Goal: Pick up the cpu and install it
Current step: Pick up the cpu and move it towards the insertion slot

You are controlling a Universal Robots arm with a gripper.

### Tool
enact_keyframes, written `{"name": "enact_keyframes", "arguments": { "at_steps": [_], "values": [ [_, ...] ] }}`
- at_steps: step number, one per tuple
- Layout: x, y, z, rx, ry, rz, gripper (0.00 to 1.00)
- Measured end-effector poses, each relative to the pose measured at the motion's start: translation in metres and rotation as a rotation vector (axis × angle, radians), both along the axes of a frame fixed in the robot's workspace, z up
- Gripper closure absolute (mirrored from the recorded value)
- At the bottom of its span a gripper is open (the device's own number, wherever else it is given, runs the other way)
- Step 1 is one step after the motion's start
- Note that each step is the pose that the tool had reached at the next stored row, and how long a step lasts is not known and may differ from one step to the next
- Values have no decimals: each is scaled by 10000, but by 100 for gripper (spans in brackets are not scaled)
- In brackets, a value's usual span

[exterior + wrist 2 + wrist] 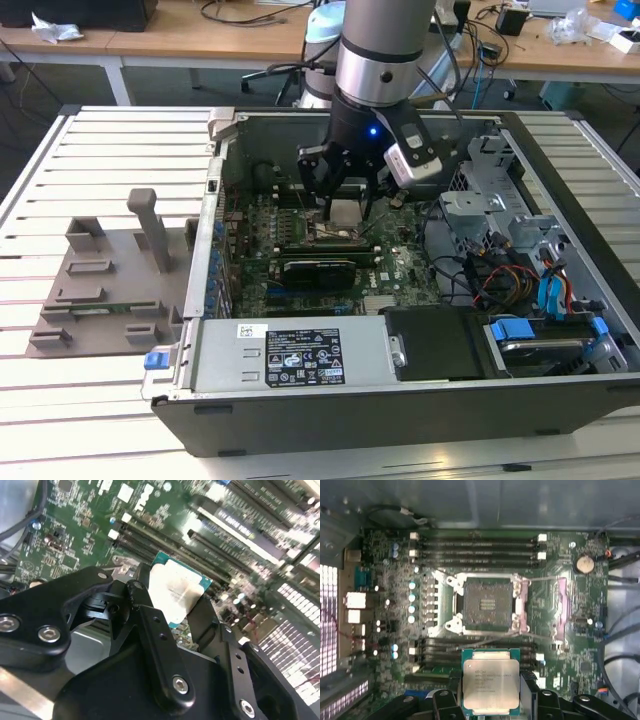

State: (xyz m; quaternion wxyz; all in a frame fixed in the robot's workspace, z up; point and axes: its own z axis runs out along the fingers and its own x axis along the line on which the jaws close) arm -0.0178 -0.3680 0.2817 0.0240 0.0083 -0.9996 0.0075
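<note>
A white slatted table (100, 160) stands before wooden desks (200, 40). On it lies an open black case (400, 410) beside a grey plastic tray (100, 290). A dark printed label (303, 357) sits on the silvery power supply (215, 350). Over the green board (385, 580), the black gripper (343, 200) has its jaws clamped on the edges of the cpu (490, 685), a flat square with a dull metal top and teal rim, held near the bare socket (487, 602), not in it
</note>
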Motion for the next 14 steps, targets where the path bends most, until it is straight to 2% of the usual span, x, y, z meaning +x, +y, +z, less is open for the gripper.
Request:
{"name": "enact_keyframes", "arguments": {
  "at_steps": [2, 3, 6, 8, 14],
  "values": [
    [0, 59, -18, 0, 0, 4, 45],
    [0, 125, -39, 0, 0, 11, 45],
    [0, 186, -53, 0, -1, 18, 45],
    [1, 201, -54, 0, 0, 19, 45],
    [1, 204, -54, 1, 0, 20, 45]
  ]
}}
